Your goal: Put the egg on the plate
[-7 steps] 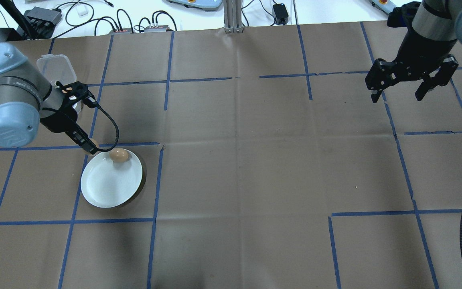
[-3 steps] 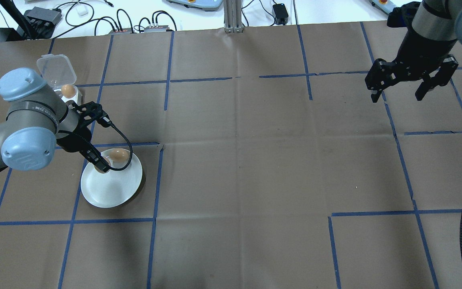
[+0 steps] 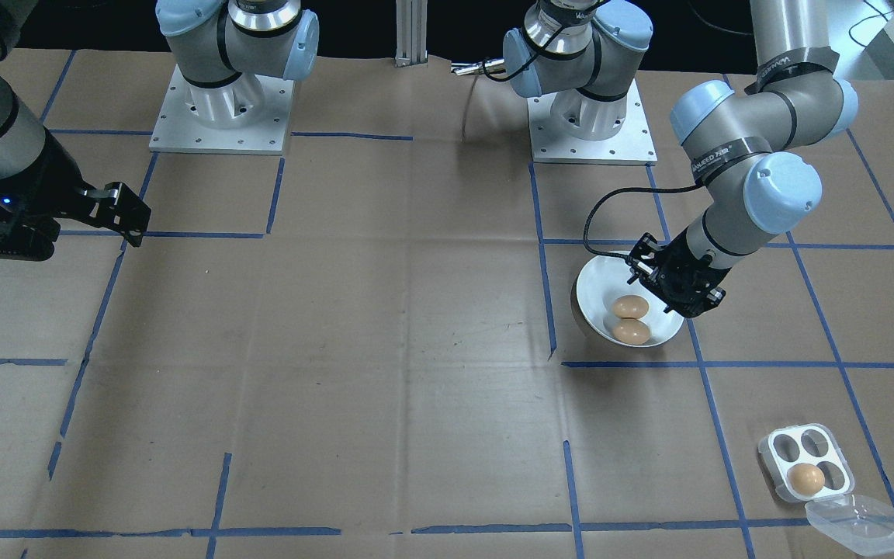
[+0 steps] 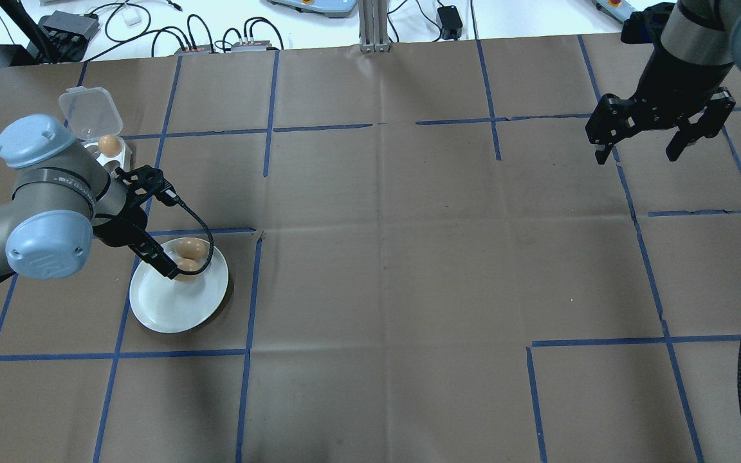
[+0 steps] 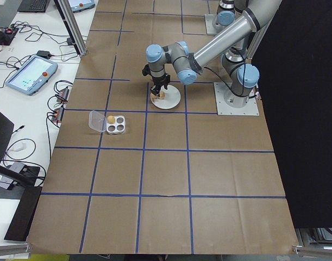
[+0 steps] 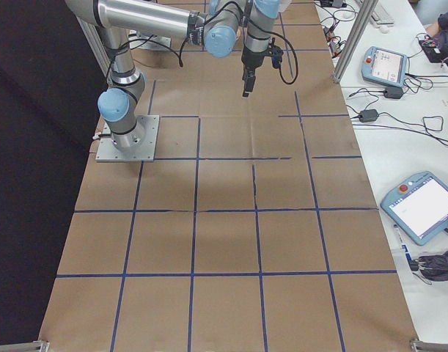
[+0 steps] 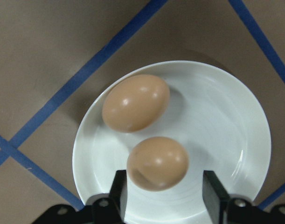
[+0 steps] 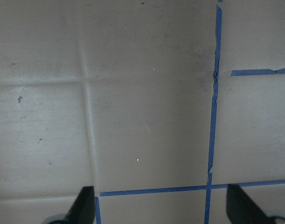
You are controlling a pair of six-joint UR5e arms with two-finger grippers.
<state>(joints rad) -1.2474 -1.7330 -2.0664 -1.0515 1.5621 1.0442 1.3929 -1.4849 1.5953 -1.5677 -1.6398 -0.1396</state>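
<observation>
The white plate (image 4: 166,303) (image 3: 596,286) (image 7: 226,126) lies at the table's left side and holds two brown eggs. One egg (image 4: 190,247) (image 3: 632,332) (image 7: 136,102) rests near the far rim. The other egg (image 4: 186,265) (image 3: 631,306) (image 7: 157,163) lies beside it, between the fingers of my left gripper (image 4: 174,269) (image 7: 163,196). That gripper is open low over the plate, with a gap showing between the egg and one finger (image 7: 213,192). My right gripper (image 4: 637,155) (image 8: 163,207) hangs open and empty over bare table at the far right.
A square four-cup egg tray (image 4: 115,159) (image 3: 796,454) with its clear lid (image 4: 91,110) open stands behind the plate and holds one egg (image 4: 110,144) (image 3: 806,479). Cables and control boxes (image 4: 68,26) lie past the table's far edge.
My left arm moved a little farther in over the plate with an egg. That egg now rests on the plate beside the first, with the fingers apart around it. The right arm stayed still.
</observation>
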